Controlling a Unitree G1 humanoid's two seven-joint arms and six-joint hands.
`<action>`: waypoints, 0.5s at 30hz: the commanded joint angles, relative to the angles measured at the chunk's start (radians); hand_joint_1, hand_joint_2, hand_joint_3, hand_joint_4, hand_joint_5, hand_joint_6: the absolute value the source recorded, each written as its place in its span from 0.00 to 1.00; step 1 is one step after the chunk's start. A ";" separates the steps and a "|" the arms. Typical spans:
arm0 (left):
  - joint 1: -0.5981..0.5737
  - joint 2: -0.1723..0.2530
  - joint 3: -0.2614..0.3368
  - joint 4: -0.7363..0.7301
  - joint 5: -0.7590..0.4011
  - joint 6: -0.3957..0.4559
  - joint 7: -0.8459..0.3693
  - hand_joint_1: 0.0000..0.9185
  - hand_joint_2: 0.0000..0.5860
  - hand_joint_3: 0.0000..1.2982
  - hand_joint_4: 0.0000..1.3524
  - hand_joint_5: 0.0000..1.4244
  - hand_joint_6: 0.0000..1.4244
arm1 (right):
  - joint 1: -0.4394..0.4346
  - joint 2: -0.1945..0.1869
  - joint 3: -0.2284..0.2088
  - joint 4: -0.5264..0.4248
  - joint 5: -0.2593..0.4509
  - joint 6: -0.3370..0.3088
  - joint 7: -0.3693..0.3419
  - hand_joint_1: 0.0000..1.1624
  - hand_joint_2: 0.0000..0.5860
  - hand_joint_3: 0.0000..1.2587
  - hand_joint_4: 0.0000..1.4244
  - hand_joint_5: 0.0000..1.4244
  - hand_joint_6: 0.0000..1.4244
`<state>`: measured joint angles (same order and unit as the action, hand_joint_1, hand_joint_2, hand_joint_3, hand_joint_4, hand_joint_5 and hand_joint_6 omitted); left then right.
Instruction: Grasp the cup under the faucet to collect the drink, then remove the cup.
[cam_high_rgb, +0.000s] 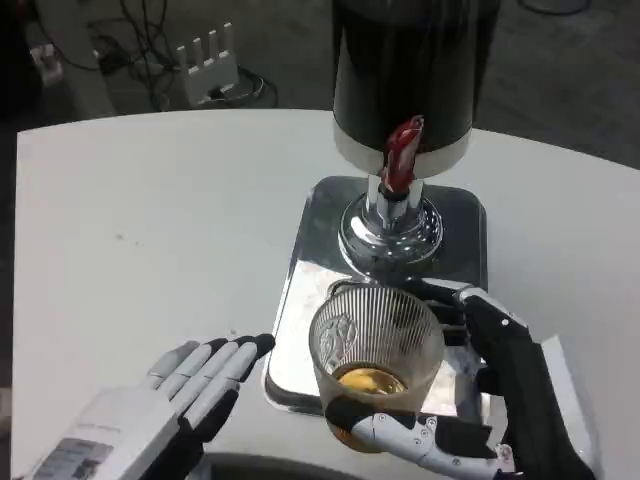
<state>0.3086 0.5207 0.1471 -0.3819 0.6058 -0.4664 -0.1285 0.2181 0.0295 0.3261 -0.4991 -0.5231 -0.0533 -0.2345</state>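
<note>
While right hand (470, 400) wraps fingers around ribbed glass cup (375, 350), I see amber drink in bottom, cup over steel tray (300, 300) below red faucet (402, 152). Left hand (185, 395) open above white table (150, 220), fingers extended, holding nothing.

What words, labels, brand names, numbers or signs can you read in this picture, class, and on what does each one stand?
No text can be read.
Label on the back of the left hand: dark printed lines, too small and blurred to read.
Drink dispenser, its red tap lever, the ribbed glass cup and the metal drip tray: no lettering visible.
</note>
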 joint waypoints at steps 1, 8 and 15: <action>0.022 0.010 0.007 -0.028 0.041 -0.006 0.017 0.00 0.15 0.00 0.00 0.00 0.00 | 0.020 -0.001 -0.010 -0.074 0.004 -0.003 0.023 0.77 0.10 0.76 0.75 0.87 1.00; 0.032 0.019 0.017 -0.099 0.082 0.020 -0.006 0.00 0.15 0.00 0.00 0.00 0.00 | 0.062 -0.008 -0.029 -0.144 0.009 0.007 0.059 0.77 0.09 0.76 0.74 0.87 1.00; 0.026 0.029 0.014 -0.140 0.096 0.045 -0.028 0.00 0.14 0.00 0.00 0.00 0.00 | 0.076 -0.008 -0.044 -0.158 0.010 0.007 0.076 0.77 0.09 0.76 0.75 0.87 1.00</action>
<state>0.3274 0.5378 0.1548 -0.4960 0.6807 -0.4292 -0.1399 0.2887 0.0178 0.2807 -0.6228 -0.5205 -0.0351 -0.1629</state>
